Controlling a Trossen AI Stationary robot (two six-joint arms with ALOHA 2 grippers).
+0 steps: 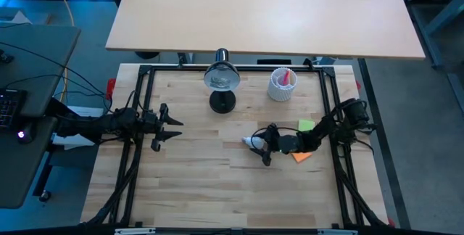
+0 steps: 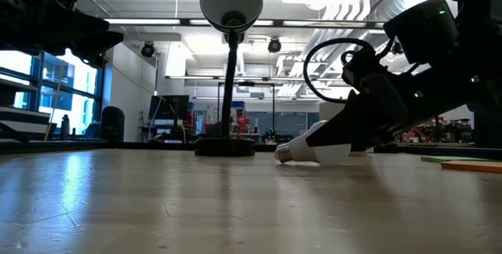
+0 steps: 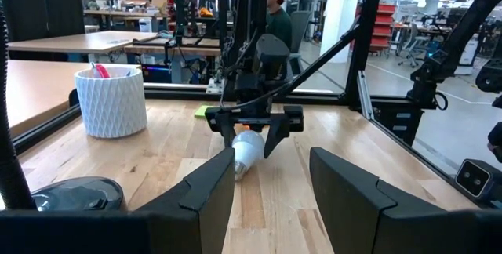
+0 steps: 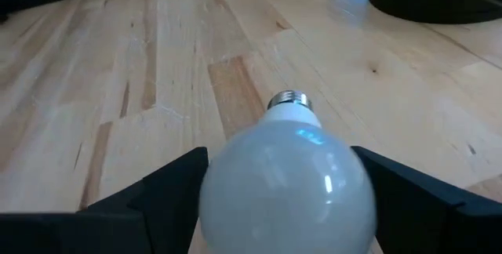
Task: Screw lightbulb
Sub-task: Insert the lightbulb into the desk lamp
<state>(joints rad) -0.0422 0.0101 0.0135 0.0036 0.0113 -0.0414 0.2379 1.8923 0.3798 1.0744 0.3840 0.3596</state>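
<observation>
The white lightbulb (image 1: 251,143) lies on its side on the wooden table, right of centre, with its screw base (image 4: 288,99) pointing away from my right gripper. It also shows in the low view (image 2: 302,153) and the left wrist view (image 3: 247,150). My right gripper (image 4: 279,154) is low at the table and open wide, one finger on either side of the bulb's round glass end. My left gripper (image 1: 168,128) is open and empty over the table's left part. The black desk lamp (image 1: 222,83) stands at the far middle. My right gripper comes level from the table's right side, its fingers (image 4: 169,183) along either side of the bulb's glass globe (image 4: 286,183). I cannot tell whether the fingers touch the glass. The bulb lies on the table.
A white ribbed cup (image 1: 282,84) stands right of the lamp at the far edge. A green note (image 1: 306,125) and an orange note (image 1: 301,156) lie under my right arm. A black frame (image 1: 145,72) runs around the table. A person stands in the room beyond.
</observation>
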